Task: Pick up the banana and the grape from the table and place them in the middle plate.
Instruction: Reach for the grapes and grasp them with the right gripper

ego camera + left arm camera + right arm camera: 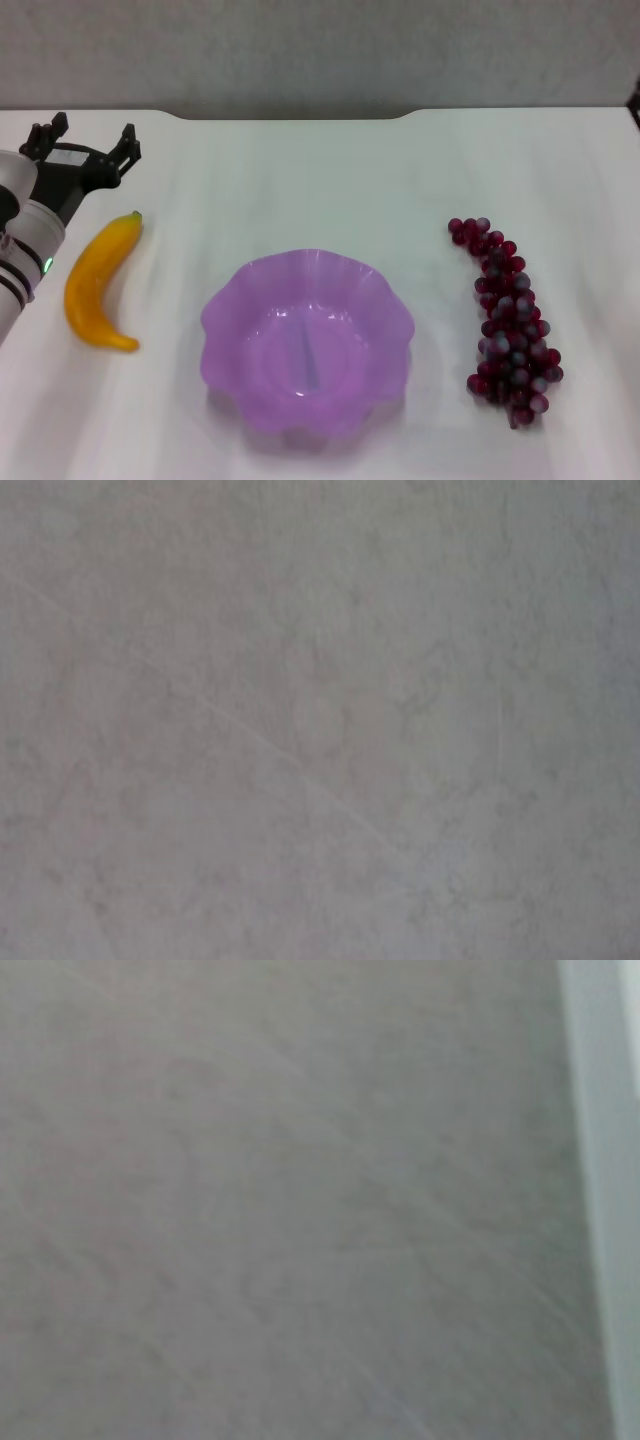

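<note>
Head view shows the white table (300, 170) with the purple middle plate (307, 342) waiting empty between both fruits. Right of it lie the grape (507, 320) bunch, left the banana (97, 285). Just beyond the banana's stem, the left gripper (85, 140) hangs spread wide, empty, probably readying to grab it.

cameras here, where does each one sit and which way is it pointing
Head view: on the robot's head, looking forward and down at the table with the banana, the middle plate and the grape; the left gripper and its arm show at the left edge.
Left wrist view: on the left arm's wrist, facing a plain pale surface; no part of the robot shows.
Right wrist view: on the right arm's wrist, facing a similar plain surface with a lighter strip along one edge; no part of the robot shows.
Shared: both wrist views show only blank surface, no task object.
</note>
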Motion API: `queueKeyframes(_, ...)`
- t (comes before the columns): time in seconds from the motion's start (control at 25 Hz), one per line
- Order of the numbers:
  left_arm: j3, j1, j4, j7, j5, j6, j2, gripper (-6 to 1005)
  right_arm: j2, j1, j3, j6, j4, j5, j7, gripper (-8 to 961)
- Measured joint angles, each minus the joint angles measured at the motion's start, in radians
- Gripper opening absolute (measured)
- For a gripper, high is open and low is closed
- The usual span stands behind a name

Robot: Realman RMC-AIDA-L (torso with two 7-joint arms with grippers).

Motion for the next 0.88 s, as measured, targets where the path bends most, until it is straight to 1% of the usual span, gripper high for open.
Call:
queueKeyframes(0.28,0.018,-0.004,0.008,-0.007,0.000,0.000,0.001,896,0.000,-0.013,-0.002,0.009,-0.013,0.015,0.002,896)
queueKeyframes(0.48,0.015,-0.005,0.013,-0.006,-0.001,0.000,0.000,896,0.000,-0.012,-0.002,0.009,-0.043,0.015,0.010,895)
queueKeyframes(0.88,0.012,-0.009,0.017,-0.007,-0.007,0.000,-0.001,895,-0.001,-0.012,-0.003,0.009,-0.045,0.016,0.010,895)
